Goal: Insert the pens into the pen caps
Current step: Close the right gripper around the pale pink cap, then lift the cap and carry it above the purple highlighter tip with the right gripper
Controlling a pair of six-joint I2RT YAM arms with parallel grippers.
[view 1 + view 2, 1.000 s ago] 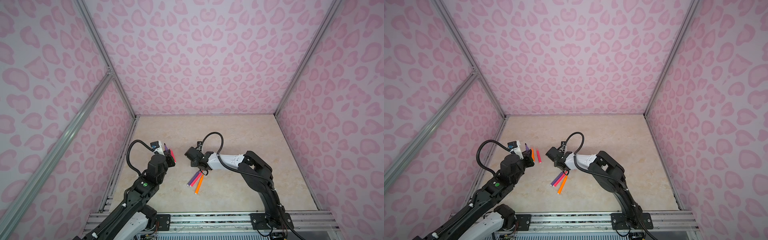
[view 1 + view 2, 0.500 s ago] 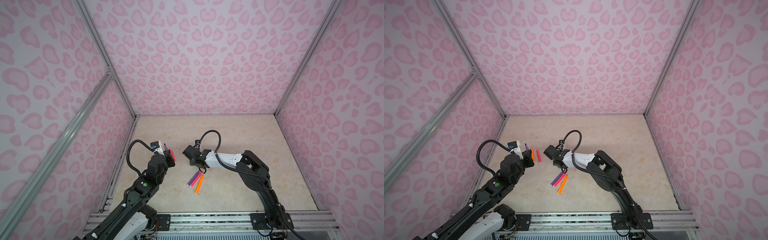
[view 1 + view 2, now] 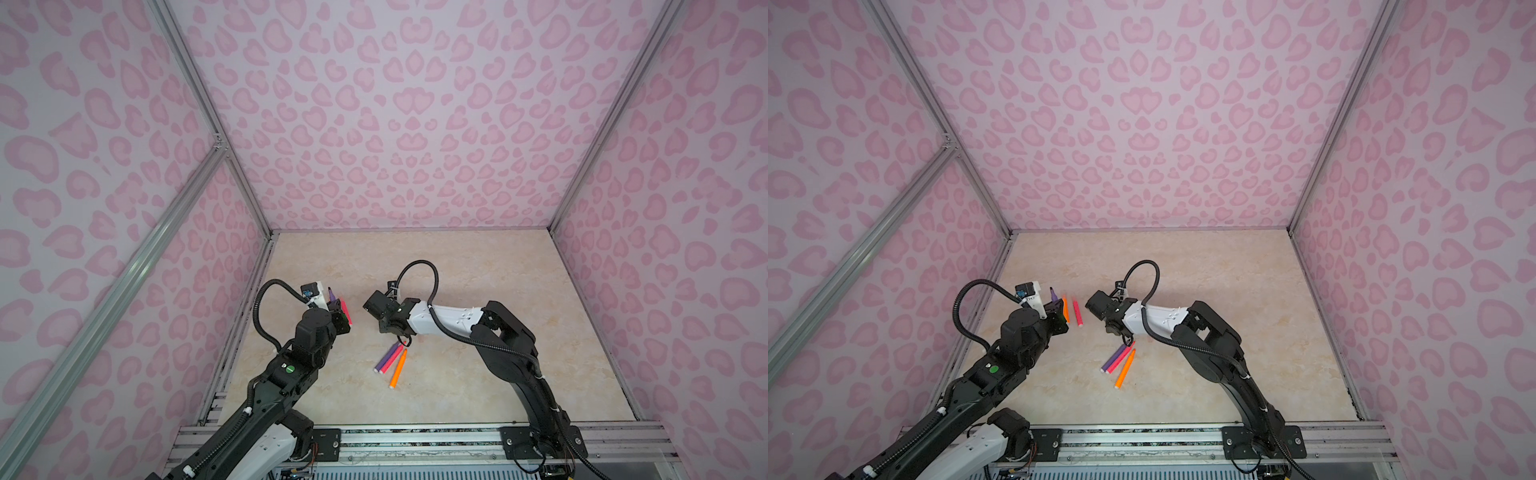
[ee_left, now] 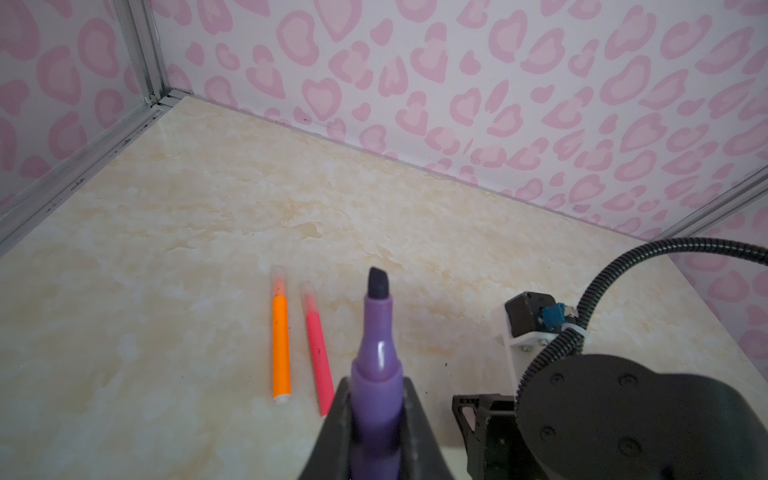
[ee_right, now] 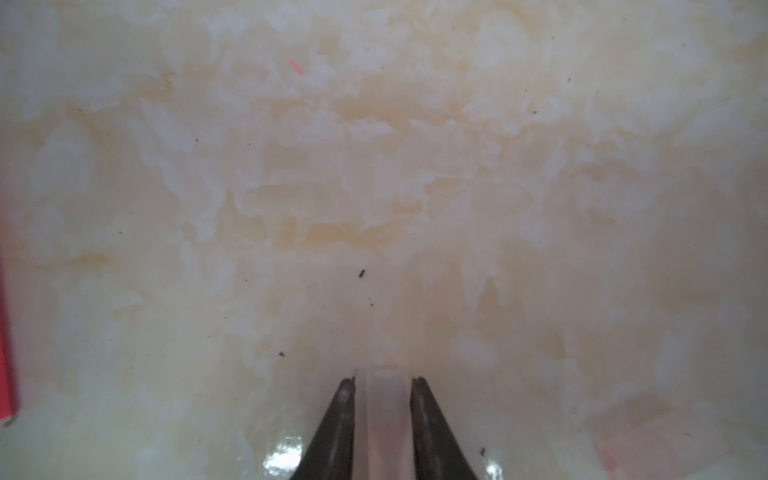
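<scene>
standing by the table (image 3: 1204, 266), i see the left claw (image 4: 376, 388) shut tight on a purple pen (image 4: 377, 349). the pen's dark tip sticks out past the fingers. this claw is at about 9 o'clock on the table, with 12 o'clock at the back wall. just beside it, at its 3 o'clock in a top view, a capped orange pen (image 3: 1065, 308) and a capped pink pen (image 3: 1077, 311) lie side by side, a little apart. the right claw (image 5: 382, 386) points down at the table near the middle. a clear cap (image 5: 385, 415) sits between its two fingers, which stand close on each side. i cannot tell if they squeeze it. at about 6 o'clock from that claw three more pens lie in a bunch. the loose purple pen (image 3: 1113, 358) and the loose pink pen (image 3: 1121, 357) are pressed together, and the loose orange pen (image 3: 1125, 369) is just beside them.
</scene>
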